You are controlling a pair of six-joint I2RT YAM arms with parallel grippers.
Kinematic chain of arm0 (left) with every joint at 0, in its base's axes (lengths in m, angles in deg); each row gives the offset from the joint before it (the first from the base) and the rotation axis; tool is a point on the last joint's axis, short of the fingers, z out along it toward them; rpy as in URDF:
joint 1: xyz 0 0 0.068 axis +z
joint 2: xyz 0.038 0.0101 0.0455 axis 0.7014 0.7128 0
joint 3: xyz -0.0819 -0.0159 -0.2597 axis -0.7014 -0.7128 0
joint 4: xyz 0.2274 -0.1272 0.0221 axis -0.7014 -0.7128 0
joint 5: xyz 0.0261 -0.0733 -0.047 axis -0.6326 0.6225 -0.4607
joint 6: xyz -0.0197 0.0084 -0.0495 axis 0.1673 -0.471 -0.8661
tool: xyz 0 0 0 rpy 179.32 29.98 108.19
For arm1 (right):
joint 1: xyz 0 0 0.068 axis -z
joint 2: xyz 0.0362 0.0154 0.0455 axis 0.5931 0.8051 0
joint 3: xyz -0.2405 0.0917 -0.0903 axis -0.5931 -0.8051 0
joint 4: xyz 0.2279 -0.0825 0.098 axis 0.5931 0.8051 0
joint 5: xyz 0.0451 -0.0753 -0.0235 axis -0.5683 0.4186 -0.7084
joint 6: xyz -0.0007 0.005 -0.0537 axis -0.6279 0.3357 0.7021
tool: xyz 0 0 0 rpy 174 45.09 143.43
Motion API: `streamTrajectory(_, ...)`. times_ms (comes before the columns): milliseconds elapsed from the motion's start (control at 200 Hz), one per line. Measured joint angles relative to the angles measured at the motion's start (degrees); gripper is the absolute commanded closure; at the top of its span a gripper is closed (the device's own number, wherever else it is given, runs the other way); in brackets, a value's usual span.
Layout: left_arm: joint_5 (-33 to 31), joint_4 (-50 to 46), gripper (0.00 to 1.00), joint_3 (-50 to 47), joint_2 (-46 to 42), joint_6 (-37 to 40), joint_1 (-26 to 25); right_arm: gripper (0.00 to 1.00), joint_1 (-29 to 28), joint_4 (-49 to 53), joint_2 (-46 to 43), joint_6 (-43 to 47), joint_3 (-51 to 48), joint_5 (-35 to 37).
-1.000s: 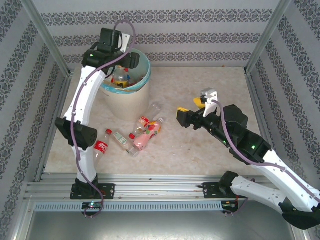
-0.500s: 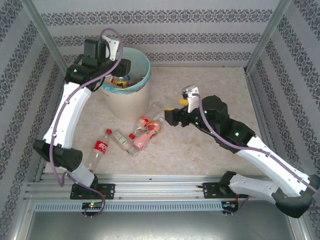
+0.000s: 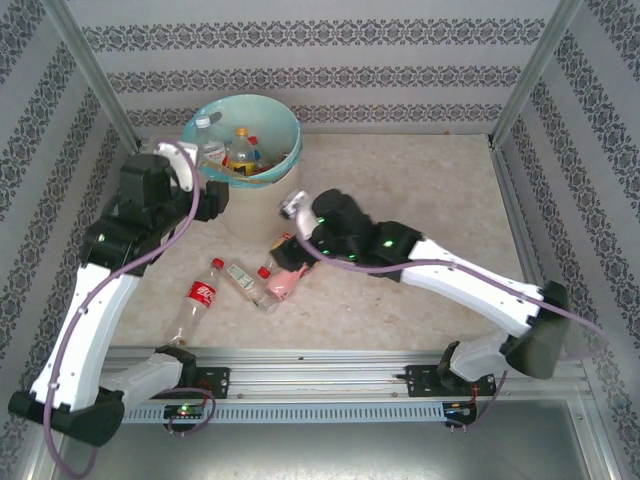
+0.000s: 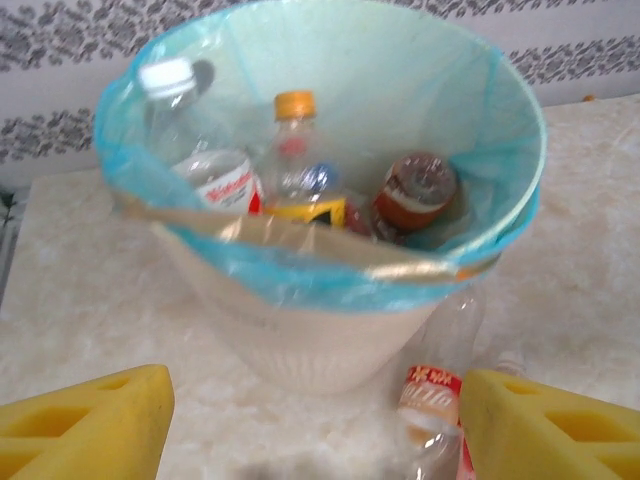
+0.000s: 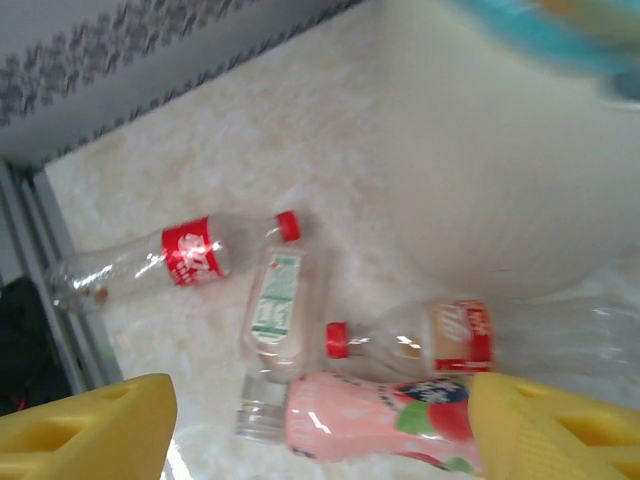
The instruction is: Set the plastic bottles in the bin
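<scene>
At the far left of the table (image 3: 420, 180), in the bin (image 3: 296, 140): several plastic bottles (image 4: 295, 170). Just beside its wall, left gripper (image 4: 315, 425) spread wide, empty. In front of the bin, right gripper (image 5: 320, 430) spread, empty, over a pink-labelled bottle (image 5: 375, 420), red-capped bottles (image 5: 420, 338) alongside.

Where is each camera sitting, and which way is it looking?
Top camera: high behind the robot, looking down on the table; the left arm and right arm show.
Left wrist camera: on the left arm, facing the bin from its side; yellow fingertips of the left pincer show at the bottom corners.
Right wrist camera: on the right arm, looking down at the pink bottle on the table; the right pincer frames it.
Shared: top and left wrist cameras both see the bin.
</scene>
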Motion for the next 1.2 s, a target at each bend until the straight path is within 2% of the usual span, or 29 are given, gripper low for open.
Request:
streamTrajectory(235, -5.2, -1.5, 0.22, -11.3, -9.1, -4.5, 0.0, 0.27, -8.8, 1.1, 13.0, -1.9, 4.7, 4.1)
streamTrajectory(325, -7.6, -1.5, 0.17, -15.8, -11.8, -6.6, 0.0, 0.26, -10.1, 1.5, 16.5, -3.7, 6.2, 4.3)
streamTrajectory(545, -15.1, -0.3, 0.14, -24.9, -16.7, -10.5, 0.0, 0.28, -10.1, 3.0, 24.3, -6.8, 12.7, 5.2)
streamTrajectory(844, -24.0, 4.7, 0.09, -32.3, -20.3, -10.9, 1.8, 0.28, -8.7, 4.8, 32.4, -10.1, 17.1, 5.1)
streamTrajectory(1204, -25.9, 7.9, 0.07, -34.5, -22.5, -11.1, 4.8, 0.24, -6.1, 7.8, 39.9, -11.3, 23.5, 5.5)
